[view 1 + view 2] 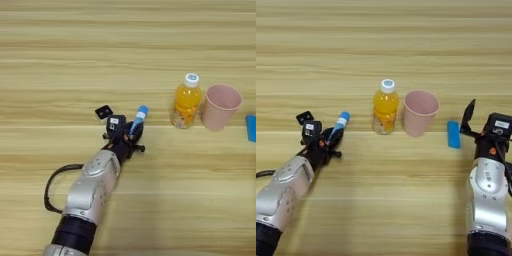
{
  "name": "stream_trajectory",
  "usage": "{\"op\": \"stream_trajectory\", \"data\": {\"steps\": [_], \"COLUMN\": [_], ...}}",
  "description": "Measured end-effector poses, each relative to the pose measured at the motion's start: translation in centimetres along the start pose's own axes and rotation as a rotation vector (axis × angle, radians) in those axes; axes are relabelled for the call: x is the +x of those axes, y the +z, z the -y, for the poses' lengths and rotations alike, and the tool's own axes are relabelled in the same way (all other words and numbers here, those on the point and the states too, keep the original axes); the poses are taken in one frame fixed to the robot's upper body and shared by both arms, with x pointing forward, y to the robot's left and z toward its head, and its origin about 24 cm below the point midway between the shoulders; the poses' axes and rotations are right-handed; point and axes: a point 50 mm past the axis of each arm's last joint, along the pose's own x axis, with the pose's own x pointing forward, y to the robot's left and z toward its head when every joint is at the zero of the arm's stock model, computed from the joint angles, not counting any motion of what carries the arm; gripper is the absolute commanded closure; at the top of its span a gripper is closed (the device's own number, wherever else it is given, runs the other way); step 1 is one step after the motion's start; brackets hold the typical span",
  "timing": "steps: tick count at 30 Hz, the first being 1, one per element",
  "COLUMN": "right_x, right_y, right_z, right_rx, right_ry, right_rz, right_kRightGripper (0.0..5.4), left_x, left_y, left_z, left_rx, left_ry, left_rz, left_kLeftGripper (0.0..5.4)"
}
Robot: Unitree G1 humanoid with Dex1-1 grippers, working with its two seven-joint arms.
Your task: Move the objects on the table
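Gripping the slim blue tube (139, 120) between its fingers, the left gripper (131, 133) is holding it tilted left of the orange-juice bottle (186, 101) and pink cup (220, 106); the right gripper (472, 122), fingers spread, is idling beside the blue piece (453, 134). Carrying the tube to a new spot looks next.

Orange bottle (385, 110) with white cap, pink cup (419, 112), blue tube (339, 125), blue piece (454, 134), light-wood table (381, 45).

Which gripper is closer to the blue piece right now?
Right. The right gripper sits just right of the blue piece; the left gripper holds the blue tube, far left.
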Motion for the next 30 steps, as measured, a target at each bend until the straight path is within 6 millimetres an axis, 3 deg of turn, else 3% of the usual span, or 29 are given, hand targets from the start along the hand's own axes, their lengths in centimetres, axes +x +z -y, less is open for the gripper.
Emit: {"op": "stream_trajectory", "data": {"steps": [7,12,22,26,30], "right_x": [0.0,0.0,0.0,-0.1,-0.1], "right_y": [0.0,0.0,-0.1,-0.2,-0.3], "right_z": [-0.1,-0.1,-0.3,-0.3,-0.3], "right_rx": [0.000,0.000,-0.005,-0.006,-0.007], "right_ry": [0.003,0.007,0.023,0.024,0.024], "right_rz": [-0.002,-0.003,-0.006,-0.011,-0.013], "right_kRightGripper": [0.00,0.00,0.00,0.00,0.00], "left_x": [0.2,0.1,0.0,0.4,0.5], "left_y": [-0.2,0.9,1.5,3.4,3.5], "left_z": [0.9,1.4,1.0,0.4,0.2], "left_rx": [0.022,0.082,0.085,0.123,0.131], "left_ry": [-0.047,-0.060,-0.042,-0.011,-0.003], "left_rz": [-0.006,0.085,0.133,0.219,0.233], "left_kLeftGripper": [2.75,2.27,1.12,0.63,0.20]}}
